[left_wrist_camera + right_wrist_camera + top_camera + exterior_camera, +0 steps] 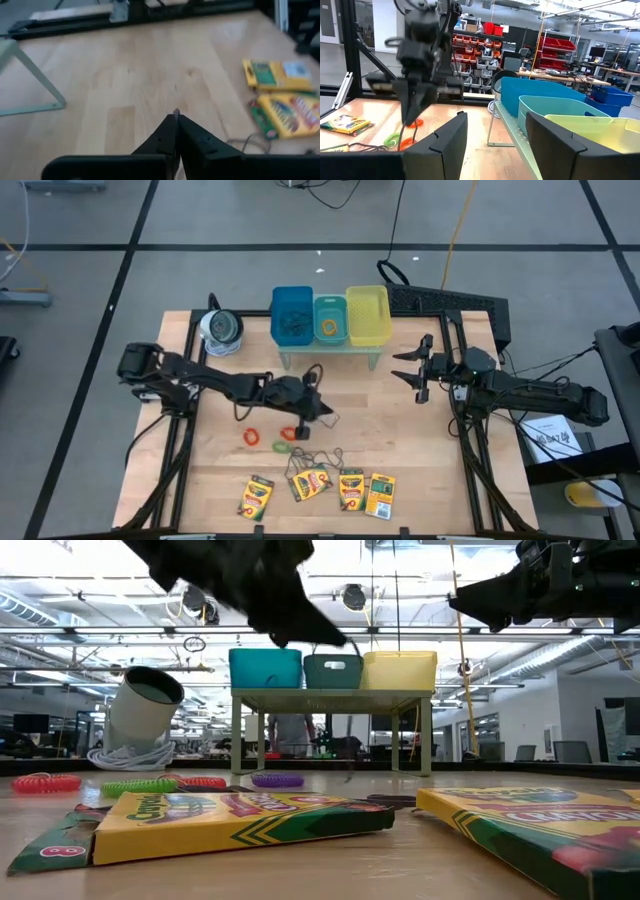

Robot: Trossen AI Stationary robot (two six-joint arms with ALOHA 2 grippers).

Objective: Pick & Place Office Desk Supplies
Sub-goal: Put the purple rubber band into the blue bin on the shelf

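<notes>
Four crayon boxes (318, 490) and ring bands (252, 436) lay unplaced below the closed left gripper (318, 412), which held a thin dark cord; the right gripper (418, 369) waited open.

Four crayon boxes (255, 497) (311, 483) (352, 489) (382, 495) are lying in a row along the table's (420, 450) front edge. Three bins are sitting on a stand at the back edge: one blue (292, 315), one teal (330, 319), one yellow (367, 314). At least three ring bands are lying mid-table: red (251, 436), green (281, 447), orange (289, 432).
</notes>
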